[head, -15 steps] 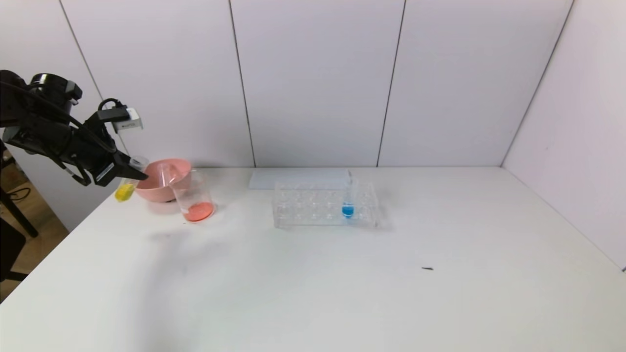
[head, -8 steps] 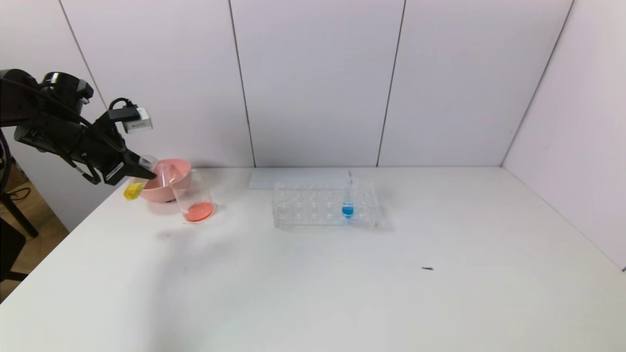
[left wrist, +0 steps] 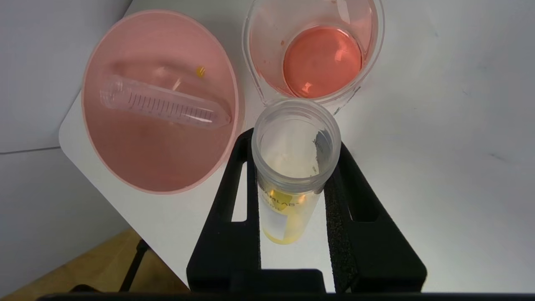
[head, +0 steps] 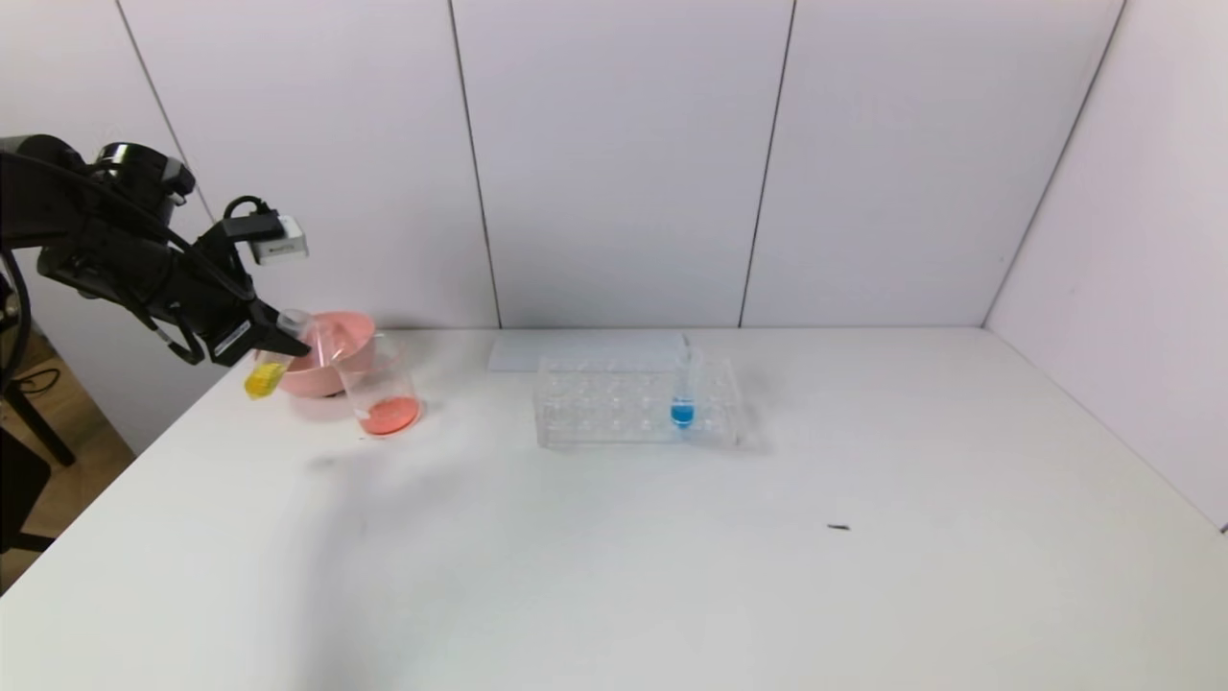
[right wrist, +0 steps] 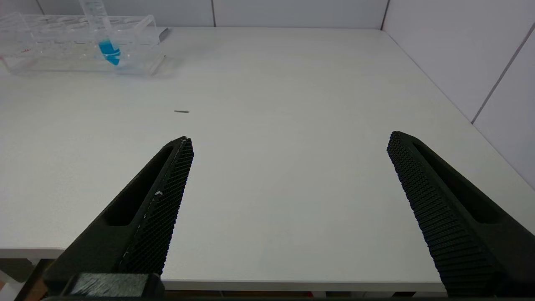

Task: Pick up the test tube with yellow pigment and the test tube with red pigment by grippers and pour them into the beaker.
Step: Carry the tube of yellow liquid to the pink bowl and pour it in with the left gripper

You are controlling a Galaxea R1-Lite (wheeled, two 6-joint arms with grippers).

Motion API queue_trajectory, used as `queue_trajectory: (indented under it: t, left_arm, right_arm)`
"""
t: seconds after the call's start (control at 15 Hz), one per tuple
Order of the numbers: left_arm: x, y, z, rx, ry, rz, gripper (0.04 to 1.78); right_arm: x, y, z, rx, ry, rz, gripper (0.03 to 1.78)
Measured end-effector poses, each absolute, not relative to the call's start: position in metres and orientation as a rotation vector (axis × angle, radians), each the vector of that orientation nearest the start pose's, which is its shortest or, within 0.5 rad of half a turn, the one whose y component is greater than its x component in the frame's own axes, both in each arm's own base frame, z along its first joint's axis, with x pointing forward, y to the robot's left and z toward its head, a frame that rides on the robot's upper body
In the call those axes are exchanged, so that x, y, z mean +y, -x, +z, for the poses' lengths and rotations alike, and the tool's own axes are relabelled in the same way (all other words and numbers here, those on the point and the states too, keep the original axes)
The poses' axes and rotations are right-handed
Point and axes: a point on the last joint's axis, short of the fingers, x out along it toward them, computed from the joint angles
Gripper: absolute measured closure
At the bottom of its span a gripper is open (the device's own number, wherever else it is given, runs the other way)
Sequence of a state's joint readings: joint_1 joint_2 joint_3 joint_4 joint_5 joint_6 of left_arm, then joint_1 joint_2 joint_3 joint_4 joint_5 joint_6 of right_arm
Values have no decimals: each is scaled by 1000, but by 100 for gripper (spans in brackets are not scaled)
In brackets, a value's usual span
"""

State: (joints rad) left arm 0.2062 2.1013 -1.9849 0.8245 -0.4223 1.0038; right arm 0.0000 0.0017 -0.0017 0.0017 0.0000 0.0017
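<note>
Tabletop is stretching out white beneath my two tools. Rack, clear plastic and holding one blue-liquid tube, is sitting well off to the right of my left tool. Bowl, pink, is lying just beyond my left tool with an empty clear tube resting inside it. Beside it the beaker is holding red-orange liquid. My left tool is clamping the test tube with yellow pigment, tilted, its mouth near the beaker's rim. My right tool is hanging wide open over the tabletop's near edge.
</note>
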Motion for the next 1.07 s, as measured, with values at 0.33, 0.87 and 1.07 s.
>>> queue_trajectory:
  t: [0.33,0.87,1.07]
  left_arm:
    - [66,-387,233,736,-644,-570,136]
    - [56,-393,231,730,-671,-580,136]
    - [56,-395,230,722,-678,-579,136]
  right_arm:
    - [0,23,76,2,-2,0,11]
    - [0,23,76,2,-2,0,11]
    - [0,23,76,2,-2,0,11]
